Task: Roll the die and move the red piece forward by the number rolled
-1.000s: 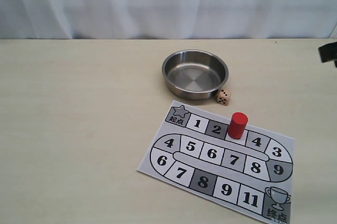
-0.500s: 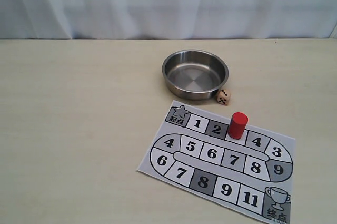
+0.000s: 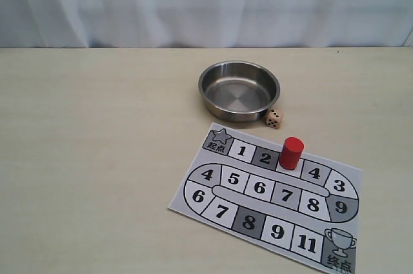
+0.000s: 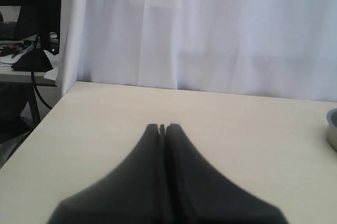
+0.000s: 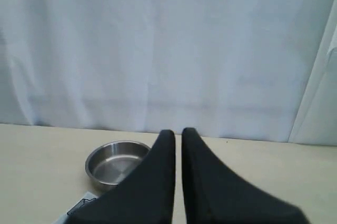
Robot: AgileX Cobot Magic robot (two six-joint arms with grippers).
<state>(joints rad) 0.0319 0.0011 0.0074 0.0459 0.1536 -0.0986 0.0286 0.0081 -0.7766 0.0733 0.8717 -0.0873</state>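
Note:
The beige die [image 3: 273, 118] lies on the table against the steel bowl's near right side, just off the board's far edge. On the paper board [image 3: 213, 204] the red piece [image 3: 291, 153] stands upright in the top row, on the square between 2 and 4. Neither gripper shows in the exterior view. My left gripper [image 4: 162, 127] is shut and empty over bare table, far from the board. My right gripper [image 5: 178, 132] is shut to a thin slit with nothing in it, raised and pointing past the bowl [image 5: 117, 163]. The die and the red piece are out of both wrist views.
The round steel bowl [image 3: 239, 88] stands empty behind the board. A white curtain [image 3: 206, 3] closes off the far edge of the table. Beyond the table's left end, a dark desk with clutter [image 4: 21, 50] shows in the left wrist view.
A dark part of the right arm at the right edge of the exterior view one second ago has left the view. The die, the red piece and the bowl have not moved.

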